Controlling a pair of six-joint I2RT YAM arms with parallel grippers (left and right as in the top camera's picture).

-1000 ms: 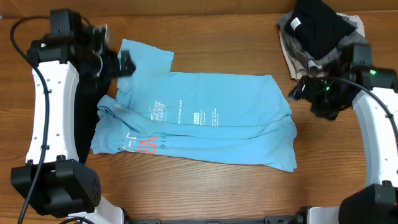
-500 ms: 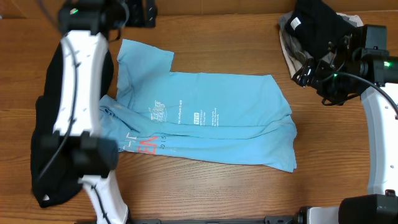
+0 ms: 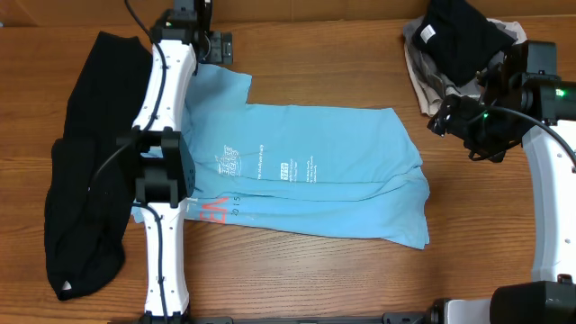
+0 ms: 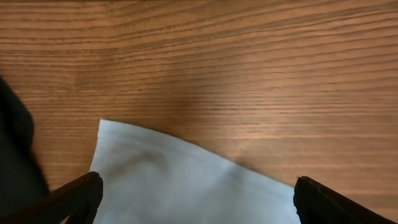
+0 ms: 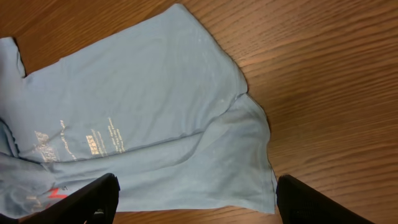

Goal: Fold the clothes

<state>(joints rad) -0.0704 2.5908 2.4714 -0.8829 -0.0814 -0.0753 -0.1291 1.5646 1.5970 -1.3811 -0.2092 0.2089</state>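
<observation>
The clothes' light blue T-shirt (image 3: pixel 315 171) lies partly folded in the middle of the table, white print up and pink lettering at its lower left. My left gripper (image 3: pixel 193 54) hovers at the far left sleeve, open. In the left wrist view the sleeve corner (image 4: pixel 180 186) lies between the spread fingers of the left gripper (image 4: pixel 196 200). My right gripper (image 3: pixel 438 123) hangs open just off the shirt's right edge. The right wrist view looks down on the T-shirt (image 5: pixel 143 106), whose right hem shows between the open fingers of the right gripper (image 5: pixel 199 200). Neither gripper holds anything.
A black garment (image 3: pixel 81 189) lies spread along the left side of the table; its edge shows in the left wrist view (image 4: pixel 15 149). A pile of dark and beige clothes (image 3: pixel 459 49) sits at the far right corner. My left arm (image 3: pixel 162 180) stretches across the shirt's left end.
My left arm has swung from the left side to reach out along the shirt's left end, gripper now at the far sleeve corner, uncovering the black garment. The right gripper drifted slightly away from the shirt.
</observation>
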